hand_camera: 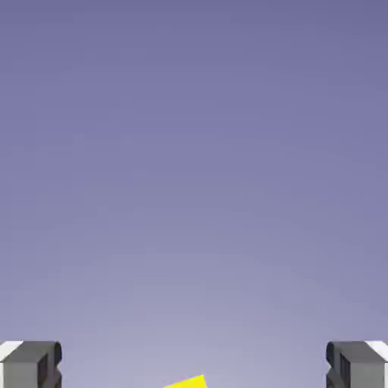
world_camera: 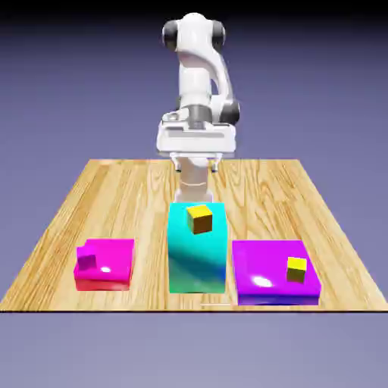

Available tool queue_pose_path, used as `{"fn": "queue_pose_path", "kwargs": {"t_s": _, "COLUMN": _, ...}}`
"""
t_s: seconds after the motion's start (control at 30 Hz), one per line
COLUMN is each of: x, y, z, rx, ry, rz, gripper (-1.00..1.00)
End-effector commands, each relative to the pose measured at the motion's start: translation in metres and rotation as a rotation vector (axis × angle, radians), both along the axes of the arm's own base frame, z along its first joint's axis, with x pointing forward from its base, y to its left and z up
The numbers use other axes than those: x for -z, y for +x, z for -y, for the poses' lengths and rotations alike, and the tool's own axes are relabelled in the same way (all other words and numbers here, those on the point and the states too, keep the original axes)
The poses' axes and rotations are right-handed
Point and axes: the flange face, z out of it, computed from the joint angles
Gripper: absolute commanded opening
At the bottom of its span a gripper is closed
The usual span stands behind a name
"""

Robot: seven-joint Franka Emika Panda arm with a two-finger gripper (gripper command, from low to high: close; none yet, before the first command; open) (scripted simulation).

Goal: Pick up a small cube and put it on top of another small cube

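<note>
Hand (world_camera: 195, 161): upper middle of frame, fingers (hand_camera: 30, 365) spread wide, holding nothing. Below it, orange-yellow cube (world_camera: 201, 218) atop teal block (world_camera: 198, 248). Lower right: yellow cube (world_camera: 296, 269) on purple slab (world_camera: 265, 265). Lower left: magenta slab (world_camera: 110, 261). Green cube: apparently hidden, cannot tell where.

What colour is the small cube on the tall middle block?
Orange-yellow cube, clearest in the exterior view.

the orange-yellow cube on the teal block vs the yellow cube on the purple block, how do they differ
The orange-yellow cube is a deeper, darker shade; the yellow cube is brighter and looks slightly smaller. The orange-yellow cube sits on the tall teal block, so higher up; the yellow cube rests on the low purple block, near its edge at the exterior view's right. Both are small, plain and untouched.
</note>
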Motion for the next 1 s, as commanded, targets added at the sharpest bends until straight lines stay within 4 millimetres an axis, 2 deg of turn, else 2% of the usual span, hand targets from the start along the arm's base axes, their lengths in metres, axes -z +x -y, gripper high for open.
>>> {"fn": "queue_pose_path", "kwargs": {"t_s": 0.0, "x": 0.021, "y": -0.001, "z": -0.018, "rx": -0.051, "ry": -0.034, "rz": -0.077, "gripper": 0.0}}
{"fn": "queue_pose_path", "kwargs": {"t_s": 0.1, "x": 0.08, "y": -0.015, "z": -0.086, "rx": -0.199, "ry": -0.104, "rz": -0.284, "gripper": 0.0}}
{"fn": "queue_pose_path", "kwargs": {"t_s": 0.23, "x": 0.155, "y": -0.065, "z": -0.162, "rx": -0.389, "ry": -0.237, "rz": -0.545, "gripper": 0.0}}
{"fn": "queue_pose_path", "kwargs": {"t_s": 0.37, "x": 0.222, "y": -0.125, "z": -0.186, "rx": -0.57, "ry": -0.494, "rz": -0.777, "gripper": 0.0}}
{"fn": "queue_pose_path", "kwargs": {"t_s": 0.47, "x": 0.262, "y": -0.173, "z": -0.187, "rx": -0.699, "ry": -0.719, "rz": -0.915, "gripper": 0.0}}
{"fn": "queue_pose_path", "kwargs": {"t_s": 0.6, "x": 0.302, "y": -0.231, "z": -0.174, "rx": -0.861, "ry": -1.048, "rz": -1.034, "gripper": 0.0}}
{"fn": "queue_pose_path", "kwargs": {"t_s": 0.77, "x": 0.324, "y": -0.259, "z": -0.145, "rx": -0.993, "ry": -1.38, "rz": -1.049, "gripper": 0.0}}
{"fn": "queue_pose_path", "kwargs": {"t_s": 0.97, "x": 0.341, "y": -0.279, "z": -0.112, "rx": -1.145, "ry": -1.781, "rz": -0.959, "gripper": 0.0}}
